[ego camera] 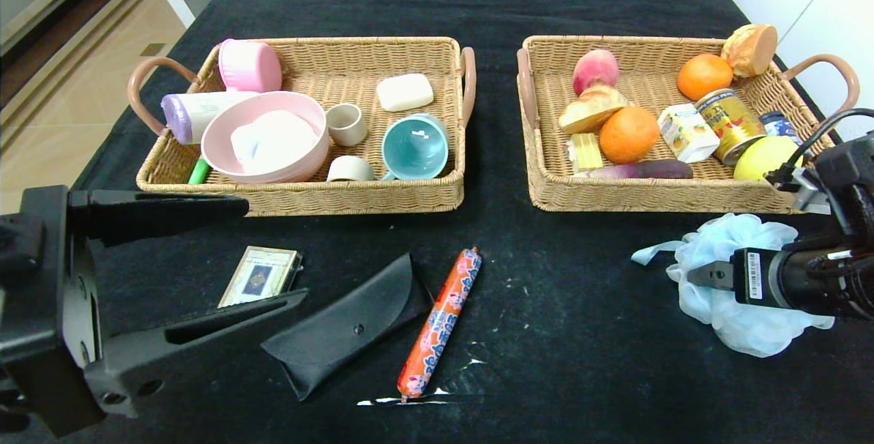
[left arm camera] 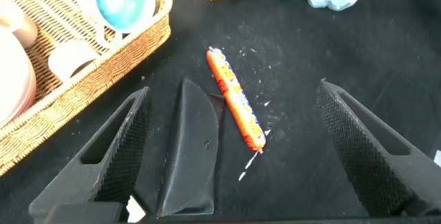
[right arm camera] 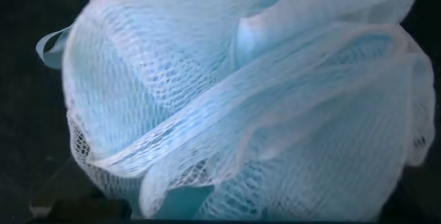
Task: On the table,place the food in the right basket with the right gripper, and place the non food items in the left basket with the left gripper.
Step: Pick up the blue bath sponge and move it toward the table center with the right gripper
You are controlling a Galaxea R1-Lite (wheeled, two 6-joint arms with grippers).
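Head view has the left gripper (ego camera: pixel 270 253) nearest, jaws spread wide above the black pouch (ego camera: pixel 351 324) and gold-edged card box (ego camera: pixel 261 275), with the sausage stick (ego camera: pixel 441 321) just beside the pouch. The right gripper (ego camera: pixel 703 274) lies over the blue bath pouf (ego camera: pixel 741 321); its wrist view shows only mesh (right arm camera: pixel 241 93), so I cannot tell its grip. Farther back on the black-clothed table (ego camera: pixel 580 307), the soap bar (ego camera: pixel 405 91) lies in the left basket (ego camera: pixel 307 195) and the white carton (ego camera: pixel 685 131) in the right basket (ego camera: pixel 649 197), with pale floor (ego camera: pixel 82 68) beyond.
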